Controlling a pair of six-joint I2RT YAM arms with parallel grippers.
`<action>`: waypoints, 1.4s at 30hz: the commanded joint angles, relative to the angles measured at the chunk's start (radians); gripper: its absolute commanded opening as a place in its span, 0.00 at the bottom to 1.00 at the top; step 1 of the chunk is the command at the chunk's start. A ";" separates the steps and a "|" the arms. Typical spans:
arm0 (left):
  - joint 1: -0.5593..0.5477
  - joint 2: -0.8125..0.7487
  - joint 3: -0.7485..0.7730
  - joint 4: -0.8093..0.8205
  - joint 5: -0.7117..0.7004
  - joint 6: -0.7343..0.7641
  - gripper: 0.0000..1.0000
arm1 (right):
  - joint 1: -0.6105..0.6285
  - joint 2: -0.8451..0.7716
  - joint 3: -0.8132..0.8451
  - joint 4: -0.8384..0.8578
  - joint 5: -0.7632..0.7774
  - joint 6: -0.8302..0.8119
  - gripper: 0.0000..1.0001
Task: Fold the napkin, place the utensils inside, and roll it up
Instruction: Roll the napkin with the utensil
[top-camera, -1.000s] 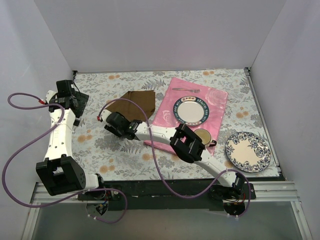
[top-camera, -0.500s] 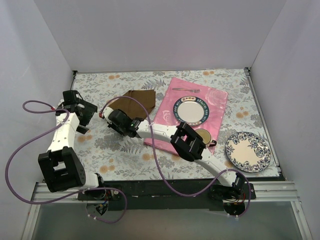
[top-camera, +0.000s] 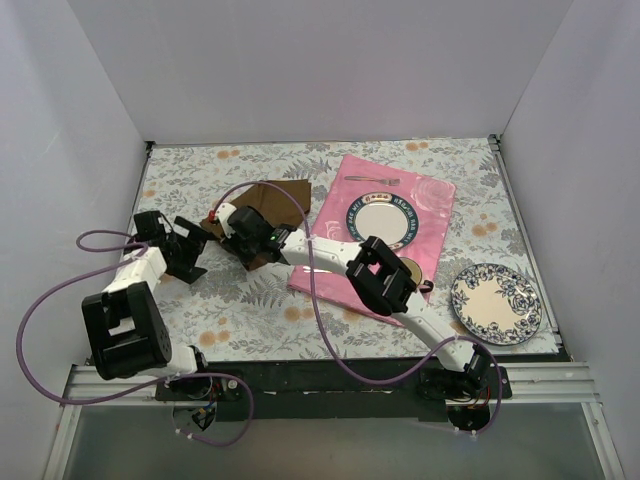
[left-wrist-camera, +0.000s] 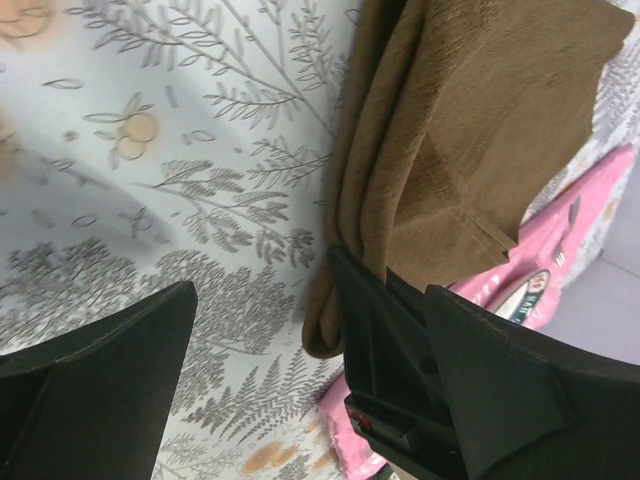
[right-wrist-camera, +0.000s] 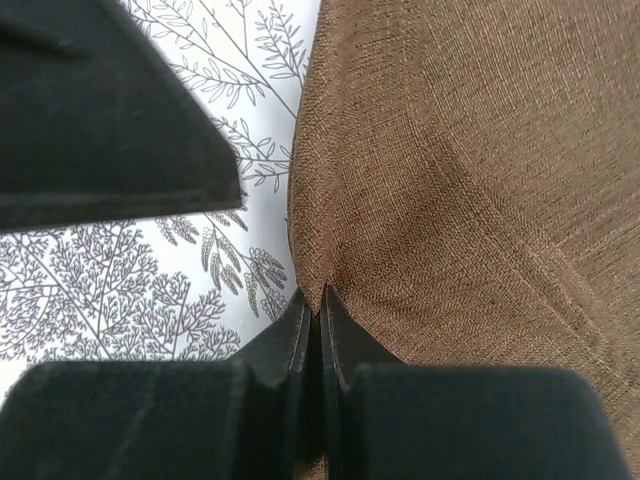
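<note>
Now: fold step, grasp on the cloth just made. The napkin (top-camera: 268, 203) lies on the table (top-camera: 250, 300) at 9 o'clock of the pink mat (top-camera: 425, 200). Its left side looks doubled over into a thick rolled edge. The fork (top-camera: 372, 179) lies on the mat at 12 o'clock of the plate (top-camera: 380, 222), well apart from the napkin.

Right gripper (right-wrist-camera: 321, 300): fingers together, pinching the napkin's edge at its 7 o'clock side. I cannot tell how many layers are caught. Left gripper (left-wrist-camera: 308, 300): jaws wide apart, nothing between them, low over the table just beside that same edge, at the napkin's 8 o'clock.

Doing it well, in my judgement:
- Raise the pinched edge only slightly, so the rest stays flat and does not drag.
- Carry it toward 1 o'clock and lay edge on edge before letting go.
- Use the free left jaws to hold the opposite side down or to take the neighbouring corner. The two grippers sit close, so I watch for finger contact.

Pose: the right arm stretches long from its base at 5 o'clock, elbow over the mat's near edge, wrist down at the cloth. The left arm is tucked short, forearm low, pointing to 1 o'clock.
</note>
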 joint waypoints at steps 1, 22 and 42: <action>0.002 0.064 -0.025 0.139 0.110 -0.038 0.98 | -0.009 -0.069 -0.031 -0.023 -0.069 0.055 0.01; 0.001 0.250 -0.080 0.306 0.134 -0.112 0.78 | -0.045 -0.104 -0.025 0.017 -0.193 0.138 0.01; -0.015 0.385 -0.009 0.334 0.071 -0.063 0.36 | -0.060 -0.102 0.011 0.011 -0.259 0.120 0.01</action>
